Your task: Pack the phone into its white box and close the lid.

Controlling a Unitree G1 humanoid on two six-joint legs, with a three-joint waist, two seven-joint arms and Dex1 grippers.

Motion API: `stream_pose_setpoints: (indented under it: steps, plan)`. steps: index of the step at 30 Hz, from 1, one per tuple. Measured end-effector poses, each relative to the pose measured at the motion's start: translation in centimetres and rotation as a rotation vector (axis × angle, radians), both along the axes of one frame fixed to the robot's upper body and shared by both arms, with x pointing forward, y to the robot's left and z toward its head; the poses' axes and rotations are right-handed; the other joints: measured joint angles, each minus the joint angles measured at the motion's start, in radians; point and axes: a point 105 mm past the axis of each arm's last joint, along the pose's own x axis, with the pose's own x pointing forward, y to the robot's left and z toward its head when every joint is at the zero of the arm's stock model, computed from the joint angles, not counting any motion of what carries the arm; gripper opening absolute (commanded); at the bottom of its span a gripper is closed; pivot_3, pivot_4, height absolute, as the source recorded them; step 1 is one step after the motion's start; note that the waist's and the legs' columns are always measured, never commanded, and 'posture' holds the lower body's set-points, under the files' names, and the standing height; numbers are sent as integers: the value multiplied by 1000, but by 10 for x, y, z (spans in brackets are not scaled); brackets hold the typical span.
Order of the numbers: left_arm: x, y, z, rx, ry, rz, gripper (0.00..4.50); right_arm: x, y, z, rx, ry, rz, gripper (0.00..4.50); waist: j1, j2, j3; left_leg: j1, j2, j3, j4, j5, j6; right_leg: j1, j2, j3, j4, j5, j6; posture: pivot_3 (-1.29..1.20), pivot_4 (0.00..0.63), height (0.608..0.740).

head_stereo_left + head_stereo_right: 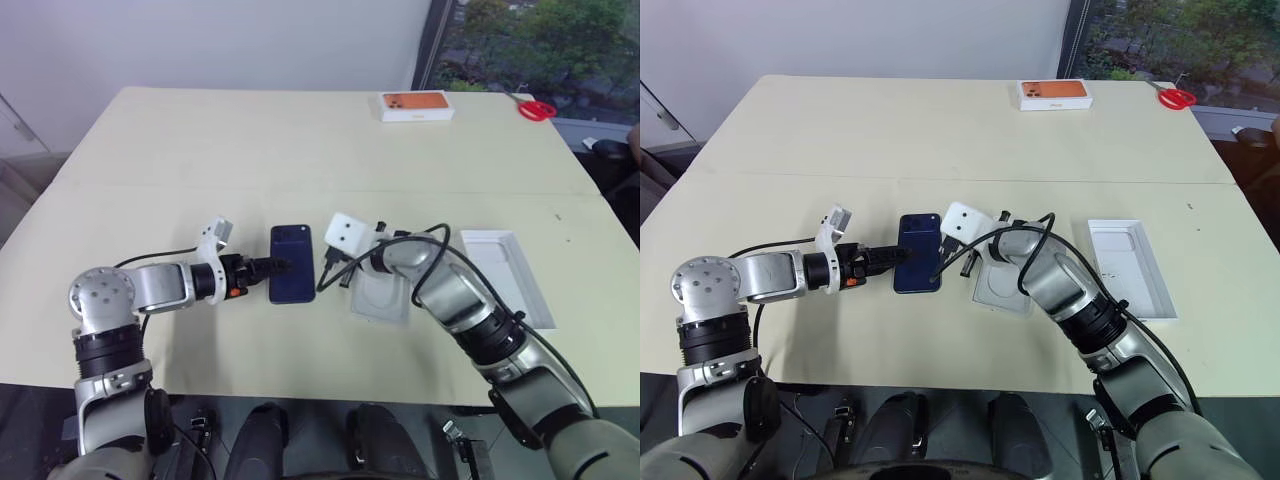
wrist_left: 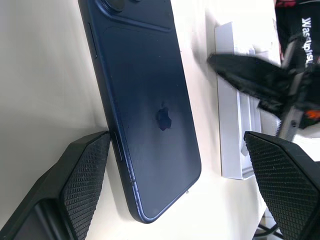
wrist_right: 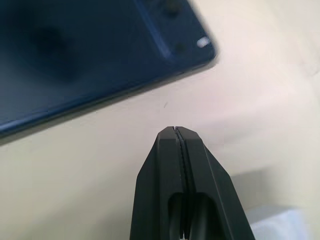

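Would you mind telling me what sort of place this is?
Probably an office or lab room: a large cream table beside a plain white wall, and a floor-length window looking out on trees.

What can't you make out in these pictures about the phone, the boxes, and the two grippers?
- White box: head views, the right arm's cable covers a bit of its left edge.
- Phone: left wrist view, the top edge cuts off its camera corner.
- Right gripper: right wrist view, fingers shut, the phone beyond it blurred.
- Orange-topped box: head views, print too small.
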Motion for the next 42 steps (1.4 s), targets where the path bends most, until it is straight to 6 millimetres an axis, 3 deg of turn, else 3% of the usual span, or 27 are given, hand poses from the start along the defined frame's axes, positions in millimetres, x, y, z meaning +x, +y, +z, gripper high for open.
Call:
stream_pose_setpoints:
  steps: [10,29,42]
  plan:
    - [-2,-5,-1,-16,2,2,4497,-8,20,-7,4,18,79,0,0,0,0,0,0,0,0,0,0,0,0,0,0,0,0,0,150,731]
    - [0,-9,-2,-96,28,43,4497,-3,20,-9,4,0,59,0,4,0,0,1,0,0,0,0,0,2,0,0,-1,0,0,0,150,731]
    - [5,-7,1,66,-9,89,4497,-3,21,-11,11,-3,63,0,-2,0,0,2,0,-1,0,0,-1,2,1,0,-1,0,0,0,150,731]
